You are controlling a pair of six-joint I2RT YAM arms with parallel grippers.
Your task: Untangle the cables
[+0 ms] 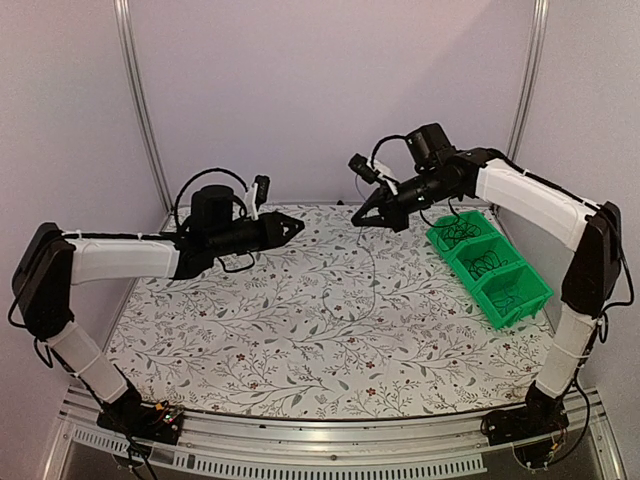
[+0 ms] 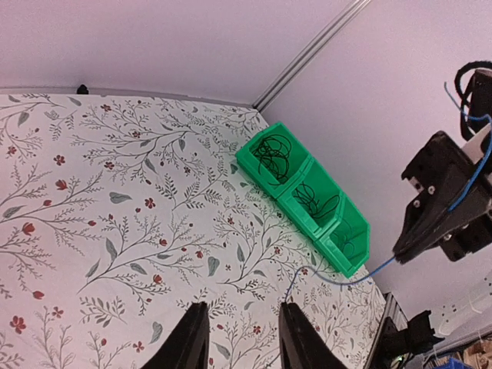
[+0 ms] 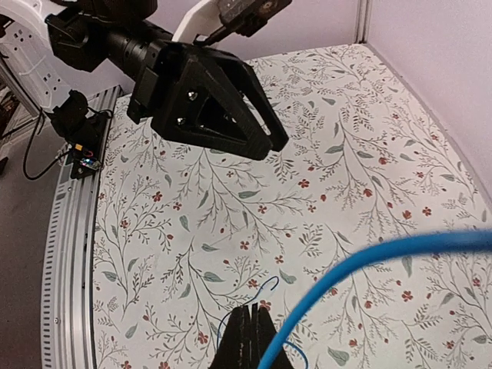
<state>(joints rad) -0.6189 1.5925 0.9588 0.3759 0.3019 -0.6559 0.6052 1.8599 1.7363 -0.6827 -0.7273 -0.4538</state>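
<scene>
Left tool [image 1: 292,228] hovers over counter [image 1: 250,335], fingers partly spread, empty. Right tool [image 1: 360,220] raised, pinched tight on blue cable [image 2: 350,279], which droops to the counter. Black cables [image 1: 462,232] coiled in green bins [image 1: 487,300], far right.

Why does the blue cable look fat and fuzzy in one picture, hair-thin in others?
Right wrist view: the blue cable sits close to the lens, so it looks thick and blurred. Left wrist view: farther off, thin and sharp. Top view: barely a faint line below the right gripper.
</scene>
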